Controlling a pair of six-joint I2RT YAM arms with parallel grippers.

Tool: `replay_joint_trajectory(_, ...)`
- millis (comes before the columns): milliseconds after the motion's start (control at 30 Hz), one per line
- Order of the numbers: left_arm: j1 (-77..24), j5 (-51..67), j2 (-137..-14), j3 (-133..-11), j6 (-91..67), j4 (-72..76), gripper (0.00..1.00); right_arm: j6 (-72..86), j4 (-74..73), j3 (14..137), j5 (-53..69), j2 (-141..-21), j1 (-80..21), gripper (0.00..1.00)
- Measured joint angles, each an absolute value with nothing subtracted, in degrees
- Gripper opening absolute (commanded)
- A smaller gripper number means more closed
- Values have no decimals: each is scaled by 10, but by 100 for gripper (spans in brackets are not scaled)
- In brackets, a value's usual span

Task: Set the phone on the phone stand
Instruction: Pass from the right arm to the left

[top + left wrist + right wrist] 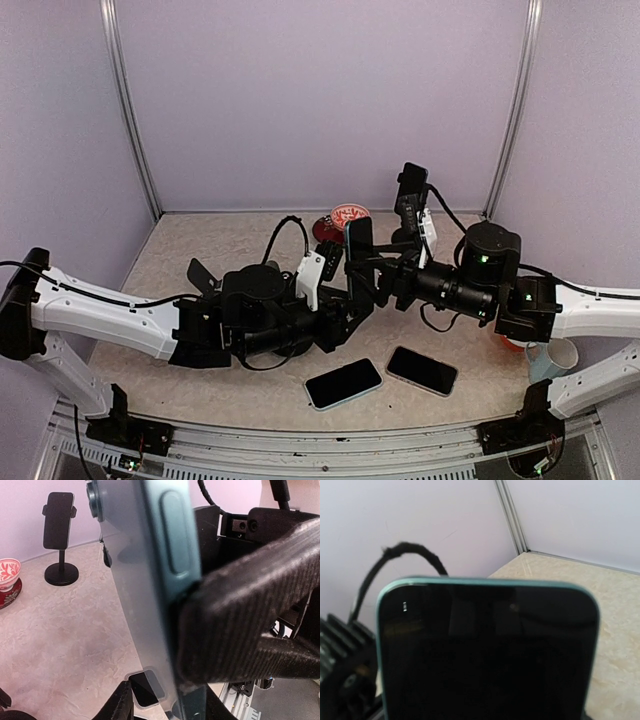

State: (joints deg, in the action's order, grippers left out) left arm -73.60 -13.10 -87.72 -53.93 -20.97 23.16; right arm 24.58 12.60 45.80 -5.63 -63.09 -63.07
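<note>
A teal-edged phone (358, 238) stands upright in the air at the middle of the table, between both arms. My right gripper (374, 264) is shut on it across its width; one of its carbon fingers (240, 605) presses the phone's side edge (165, 580). The dark screen (485, 655) fills the right wrist view and hides that gripper's fingers. My left gripper (355, 300) has its jaws around the phone's lower end, open, with a gap between its left finger (119, 706) and the phone's back. The phone stand (60, 555) stands far left in the left wrist view, a dark phone in its cradle (411, 186).
Two more phones lie flat near the front edge, one in a light case (343, 383) and one dark (421, 370). A red patterned bowl (350, 214) sits behind the held phone. A pale cup (553, 357) stands at the right by my right arm.
</note>
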Motion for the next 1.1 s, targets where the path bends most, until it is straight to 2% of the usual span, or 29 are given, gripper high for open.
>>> replay_joint_trajectory(167,-735,-124,-877,-539,-221,235,8,245,128,458,-67,-631,-633,40)
replay_joint_trajectory(267,-730,-128,-877,-535,-225,230,0,248,136,458,-68,-632,-634,45)
replay_joint_trajectory(600,-727,-121,-872,-529,-228,232,0,245,136,458,-71,-632,-637,68)
replay_joint_trajectory(1100,-726,-120,-871,-527,-227,231,0,229,132,460,-58,-632,-639,79)
